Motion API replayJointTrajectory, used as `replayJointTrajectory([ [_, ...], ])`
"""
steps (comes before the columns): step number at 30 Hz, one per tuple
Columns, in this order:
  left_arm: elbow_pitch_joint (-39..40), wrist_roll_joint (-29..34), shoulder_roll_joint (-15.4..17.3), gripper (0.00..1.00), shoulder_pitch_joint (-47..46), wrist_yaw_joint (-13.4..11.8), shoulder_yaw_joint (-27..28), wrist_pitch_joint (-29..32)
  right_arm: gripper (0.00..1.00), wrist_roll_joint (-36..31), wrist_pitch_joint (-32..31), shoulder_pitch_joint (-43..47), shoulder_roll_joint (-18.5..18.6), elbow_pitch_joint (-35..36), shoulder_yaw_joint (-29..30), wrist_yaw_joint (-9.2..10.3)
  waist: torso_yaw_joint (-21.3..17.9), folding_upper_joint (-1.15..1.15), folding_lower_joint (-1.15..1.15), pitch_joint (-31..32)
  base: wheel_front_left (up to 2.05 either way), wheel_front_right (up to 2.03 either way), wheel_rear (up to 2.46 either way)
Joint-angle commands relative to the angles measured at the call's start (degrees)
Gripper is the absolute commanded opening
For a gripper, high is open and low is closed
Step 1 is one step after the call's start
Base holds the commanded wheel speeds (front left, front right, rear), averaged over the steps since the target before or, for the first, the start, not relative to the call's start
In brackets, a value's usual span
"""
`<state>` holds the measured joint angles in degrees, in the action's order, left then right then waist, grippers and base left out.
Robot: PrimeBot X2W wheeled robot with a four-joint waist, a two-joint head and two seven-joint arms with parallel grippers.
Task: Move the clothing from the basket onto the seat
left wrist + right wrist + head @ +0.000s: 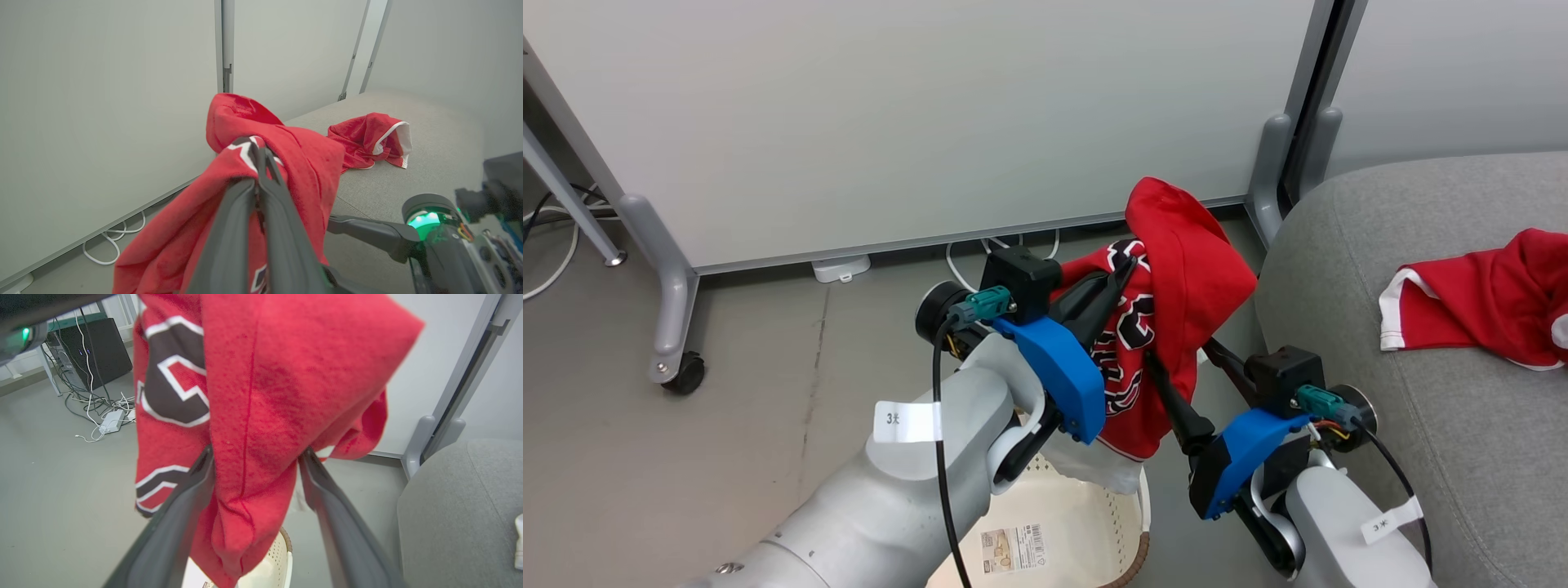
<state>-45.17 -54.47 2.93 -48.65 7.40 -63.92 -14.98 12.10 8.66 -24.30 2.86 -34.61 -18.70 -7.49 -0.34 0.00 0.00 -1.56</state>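
Note:
My left gripper (1131, 265) (259, 149) is shut on the red jersey (1184, 269) (310, 163) (253, 375) with black-and-white lettering and holds it up in the air. The cloth hangs down over the cream basket (1094, 506) (273, 559), whose floor shows a paper label. My right gripper (1176, 347) (257, 451) is open, one finger on each side of a hanging fold of the jersey. A plain red garment with white trim (1486, 302) (367, 139) lies crumpled on the grey seat (1421, 457) (441, 134) (461, 514) to the right.
A pale partition panel (931, 122) on wheeled feet (682, 371) stands close behind the basket. White cables (1005, 245) and a small adapter (841, 268) lie on the grey floor at its base. A black box with more cables (98, 347) sits farther off.

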Motion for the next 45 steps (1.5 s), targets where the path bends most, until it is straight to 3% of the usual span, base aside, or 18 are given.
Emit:
replayJointTrajectory([
  [1,0.3,-0.1,0.0,0.0,-1.0,0.2,-0.1,-0.3,1.0,0.2,0.4,-0.8,0.0,-0.4,-0.2,-0.01,0.1,0.0,0.0,0.0,0.0,0.0,0.0],
  [14,1.6,-1.4,0.0,0.0,-0.5,0.2,-2.2,-0.3,1.0,4.5,3.8,-9.8,0.0,-13.4,-6.1,-0.01,0.8,0.0,0.0,0.9,0.0,0.0,0.0],
  [15,1.6,-1.5,0.0,0.0,-0.4,0.2,-2.3,-0.3,0.62,5.0,4.1,-10.1,0.0,-13.8,-6.6,-0.01,0.8,0.0,0.0,1.0,0.0,0.0,0.0],
  [17,1.3,-1.6,0.0,0.0,-0.5,0.2,-2.4,-0.3,0.0,5.7,4.7,-10.8,0.0,-14.4,-7.6,-0.01,0.8,0.0,0.0,1.0,0.0,0.0,0.0],
  [35,-0.4,-1.1,0.0,0.0,-0.3,0.2,-1.4,-0.3,0.0,9.0,6.5,-13.2,0.0,-18.2,-10.0,-0.01,-0.1,0.0,0.0,1.1,0.0,0.0,0.0],
  [36,-0.6,-1.1,0.0,0.15,-0.3,0.2,-1.4,-0.3,0.0,9.1,6.5,-13.2,0.0,-18.3,-10.0,-0.01,-0.1,0.0,0.0,1.1,0.0,0.0,0.0],
  [37,-0.7,-1.1,0.0,0.39,-0.2,0.2,-1.3,-0.3,0.0,9.4,6.5,-13.2,0.0,-18.2,-10.1,-0.01,-0.1,0.0,0.0,1.2,0.0,0.0,0.0],
  [38,-0.8,-1.0,0.0,0.66,-0.2,0.2,-1.3,-0.3,0.0,9.6,6.5,-13.2,0.0,-18.2,-10.2,-0.01,-0.1,0.0,0.0,1.2,0.0,0.0,0.0],
  [39,-0.9,-1.0,0.0,1.0,-0.2,0.2,-1.2,-0.3,0.0,9.7,6.6,-13.2,0.0,-18.2,-10.3,-0.01,-0.2,0.0,0.0,1.2,0.0,0.0,0.0],
  [45,-1.3,-0.8,0.0,1.0,-0.2,0.2,-0.8,-0.3,0.0,10.0,6.6,-13.6,0.0,-17.9,-10.3,-0.01,-0.3,0.0,0.0,1.1,0.0,0.0,0.0],
])
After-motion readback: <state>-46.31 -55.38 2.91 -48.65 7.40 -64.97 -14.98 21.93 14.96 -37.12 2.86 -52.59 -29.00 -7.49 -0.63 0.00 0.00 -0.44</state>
